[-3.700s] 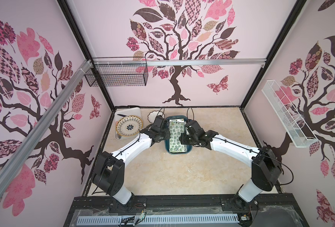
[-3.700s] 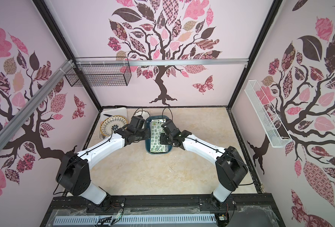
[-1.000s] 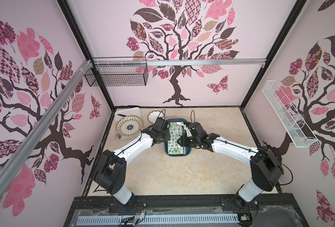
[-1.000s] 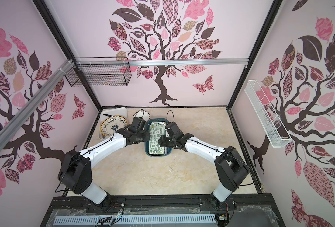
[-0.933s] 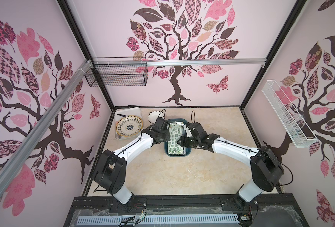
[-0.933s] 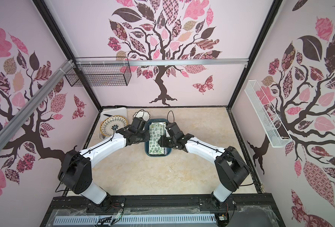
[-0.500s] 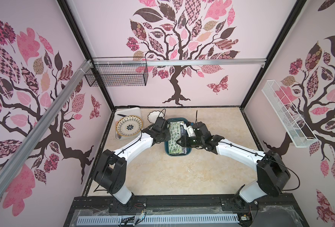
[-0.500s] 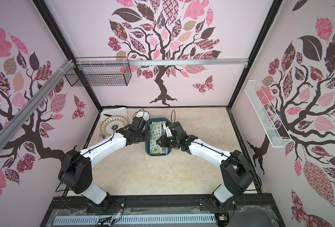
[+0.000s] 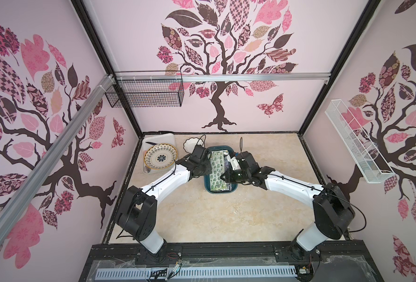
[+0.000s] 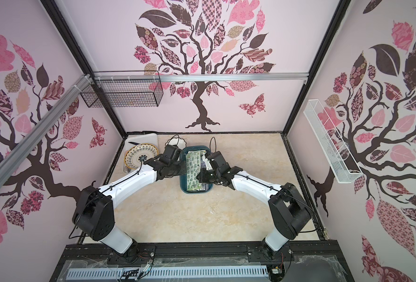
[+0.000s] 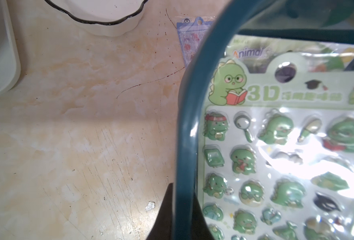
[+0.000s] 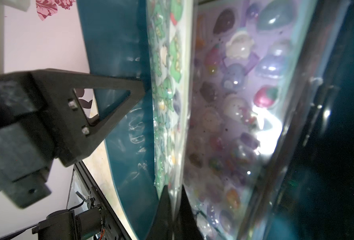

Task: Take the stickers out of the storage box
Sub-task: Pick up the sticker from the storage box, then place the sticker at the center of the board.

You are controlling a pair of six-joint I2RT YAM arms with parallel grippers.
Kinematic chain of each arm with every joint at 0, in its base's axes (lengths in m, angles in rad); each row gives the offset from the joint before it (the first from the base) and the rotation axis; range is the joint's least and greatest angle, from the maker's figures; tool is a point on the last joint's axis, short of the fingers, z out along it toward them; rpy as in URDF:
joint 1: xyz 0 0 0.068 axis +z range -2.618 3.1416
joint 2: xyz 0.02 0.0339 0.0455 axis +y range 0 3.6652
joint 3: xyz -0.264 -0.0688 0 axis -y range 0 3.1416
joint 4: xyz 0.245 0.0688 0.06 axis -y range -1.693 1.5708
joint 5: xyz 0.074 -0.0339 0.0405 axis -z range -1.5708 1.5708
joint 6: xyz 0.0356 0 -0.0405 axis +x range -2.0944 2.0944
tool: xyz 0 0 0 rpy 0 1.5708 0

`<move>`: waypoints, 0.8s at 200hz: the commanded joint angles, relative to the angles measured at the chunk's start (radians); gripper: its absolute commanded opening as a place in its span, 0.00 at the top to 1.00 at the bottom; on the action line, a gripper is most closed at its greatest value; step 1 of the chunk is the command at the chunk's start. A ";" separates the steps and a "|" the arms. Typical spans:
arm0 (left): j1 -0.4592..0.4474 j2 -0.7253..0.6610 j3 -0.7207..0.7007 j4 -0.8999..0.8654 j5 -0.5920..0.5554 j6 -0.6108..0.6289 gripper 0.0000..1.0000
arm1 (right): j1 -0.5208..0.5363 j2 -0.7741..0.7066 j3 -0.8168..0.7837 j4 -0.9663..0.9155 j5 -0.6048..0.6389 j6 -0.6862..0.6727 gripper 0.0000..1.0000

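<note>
1. My right claw [image 12: 172,195] is closed on one edge of the green sheet [image 12: 165,83], pinching it inside the storage box [image 12: 114,52], over the box's right long side.
2. My left claw [image 11: 184,199] is clamped on the box's left long wall, with one finger outside the rim and one inside.
3. In both top views the green sheet [image 9: 216,168] [image 10: 192,168] runs along the box's length. It is tilted up off the stickers [image 12: 224,145] below, on the side where my right claw holds it.
4. A purple sheet [image 12: 234,104] lies face up under it in the box. How many more sheets lie beneath, I cannot tell.
5. A blue sheet [image 11: 189,39] lies flat on the table [image 11: 78,135] outside the box at its far left corner, partly hidden by the rim.
6. A white scalloped bowl [image 11: 107,18] stands near that same corner, apart from the box.
7. A white tray [image 9: 169,136] holding a patterned plate [image 9: 160,160] sits farther to the box's left.
</note>
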 commanded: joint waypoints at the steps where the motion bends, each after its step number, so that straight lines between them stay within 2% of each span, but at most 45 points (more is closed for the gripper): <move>1: 0.001 0.000 0.046 0.006 -0.038 0.010 1.00 | 0.001 -0.092 0.007 -0.001 -0.035 -0.012 1.00; 60: 0.071 -0.014 0.048 0.002 -0.021 -0.011 1.00 | -0.054 -0.202 0.049 -0.089 -0.127 0.007 1.00; 75: 0.105 -0.023 0.045 -0.001 -0.024 -0.023 1.00 | -0.104 -0.215 0.083 -0.164 -0.102 0.009 1.00; 94: 0.150 -0.048 0.032 0.004 -0.049 -0.032 1.00 | -0.214 -0.203 0.126 -0.263 -0.052 0.027 1.00; 119: 0.192 -0.069 0.026 0.000 -0.081 -0.040 1.00 | -0.343 -0.104 0.208 -0.407 0.068 0.014 1.00; 136: 0.212 -0.081 0.020 0.003 -0.089 -0.048 1.00 | -0.396 0.042 0.290 -0.466 0.045 -0.027 1.00; 160: 0.224 -0.093 0.011 0.007 -0.100 -0.053 1.00 | -0.412 0.278 0.479 -0.595 0.040 -0.119 1.00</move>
